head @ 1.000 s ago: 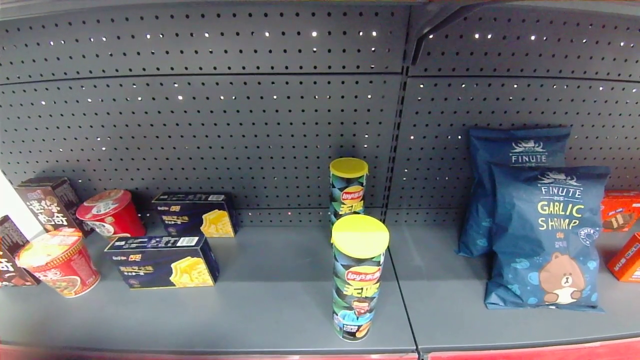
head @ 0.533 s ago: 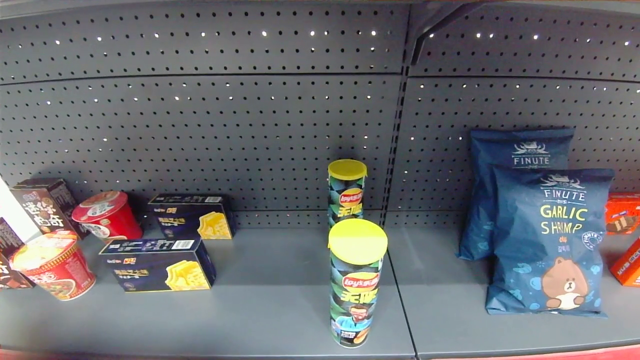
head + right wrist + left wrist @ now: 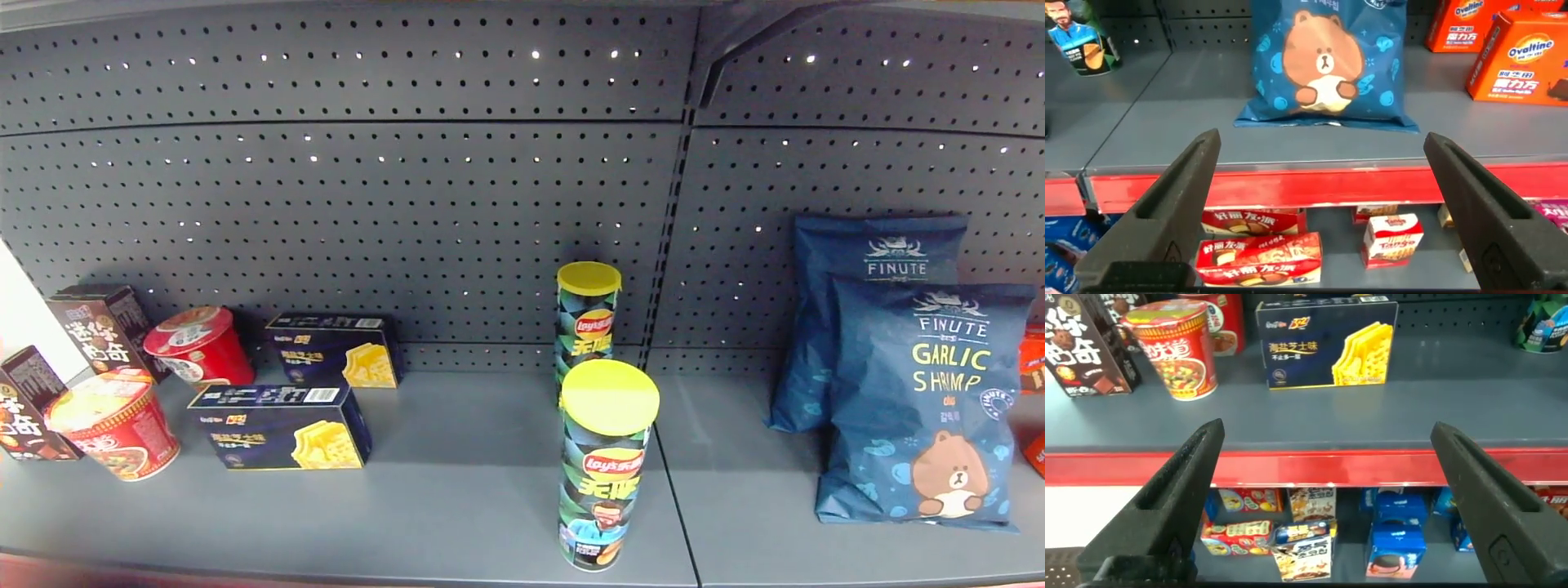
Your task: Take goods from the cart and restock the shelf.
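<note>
Goods on shelf: two chip cans stand one behind the other near the middle of the shelf (image 3: 457,506), the front can (image 3: 608,465) close to the front edge, the rear can (image 3: 588,314) by the pegboard back panel (image 3: 408,204).
Can axis: both are upright, long axis vertical, yellow lids up, printed faces turned out toward the aisle.
Neighbours to the left: two navy boxes (image 3: 282,429) lie on their long sides, long axis running along the shelf; beyond them are red noodle cups (image 3: 114,425) and brown boxes (image 3: 102,327).
Neighbours to the right: two blue snack bags (image 3: 927,400) stand one in front of the other, tops up, with orange boxes (image 3: 1527,57) beyond.
Left gripper (image 3: 1327,433): fingers spread wide, nothing between them, level with the red shelf edge (image 3: 1306,465) in front of the navy boxes.
Right gripper (image 3: 1321,140): spread wide and empty, facing the front bag.
Progress: judging by the bare stretches between the rows, the shelf is partly stocked; with both grippers empty, the next item apparently has yet to be fetched from the cart.
</note>
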Controlling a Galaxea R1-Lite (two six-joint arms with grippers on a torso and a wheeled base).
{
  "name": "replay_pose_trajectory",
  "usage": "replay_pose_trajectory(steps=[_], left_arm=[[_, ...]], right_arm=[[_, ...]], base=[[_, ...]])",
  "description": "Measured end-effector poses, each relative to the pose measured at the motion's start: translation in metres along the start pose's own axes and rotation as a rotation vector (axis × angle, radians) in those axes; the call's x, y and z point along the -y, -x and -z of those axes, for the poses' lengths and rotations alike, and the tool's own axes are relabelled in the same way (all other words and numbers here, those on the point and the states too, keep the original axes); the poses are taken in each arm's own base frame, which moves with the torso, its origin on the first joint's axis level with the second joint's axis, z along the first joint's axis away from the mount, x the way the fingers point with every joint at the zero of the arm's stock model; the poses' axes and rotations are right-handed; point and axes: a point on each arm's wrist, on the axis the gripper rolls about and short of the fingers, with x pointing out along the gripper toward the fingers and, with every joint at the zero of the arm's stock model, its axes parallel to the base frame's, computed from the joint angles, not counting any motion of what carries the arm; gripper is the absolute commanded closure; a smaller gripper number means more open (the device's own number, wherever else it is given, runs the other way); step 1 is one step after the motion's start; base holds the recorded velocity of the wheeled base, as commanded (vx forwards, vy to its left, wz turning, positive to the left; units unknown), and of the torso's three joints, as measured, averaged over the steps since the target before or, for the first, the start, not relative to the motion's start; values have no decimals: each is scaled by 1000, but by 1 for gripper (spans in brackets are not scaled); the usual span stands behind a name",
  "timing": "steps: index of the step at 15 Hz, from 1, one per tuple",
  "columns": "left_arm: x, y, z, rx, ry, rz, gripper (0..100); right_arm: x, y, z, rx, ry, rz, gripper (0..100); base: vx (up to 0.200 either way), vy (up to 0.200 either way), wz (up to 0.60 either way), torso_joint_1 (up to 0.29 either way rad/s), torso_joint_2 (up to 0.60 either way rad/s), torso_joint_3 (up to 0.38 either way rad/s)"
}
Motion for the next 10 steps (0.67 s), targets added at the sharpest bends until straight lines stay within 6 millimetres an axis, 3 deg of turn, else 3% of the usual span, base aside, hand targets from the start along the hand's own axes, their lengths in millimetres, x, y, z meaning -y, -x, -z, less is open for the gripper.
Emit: replay_pose_trajectory(steps=[2, 10], left_arm=[[0, 0, 0, 0, 0, 0, 0], [0, 0, 0, -1, -1, 1, 0]], right_arm=[[0, 0, 0, 0, 0, 0, 0], [0, 0, 0, 0, 0, -1, 0]], base=[[0, 0, -300, -1, -1, 6], [0, 0, 0, 0, 0, 0]])
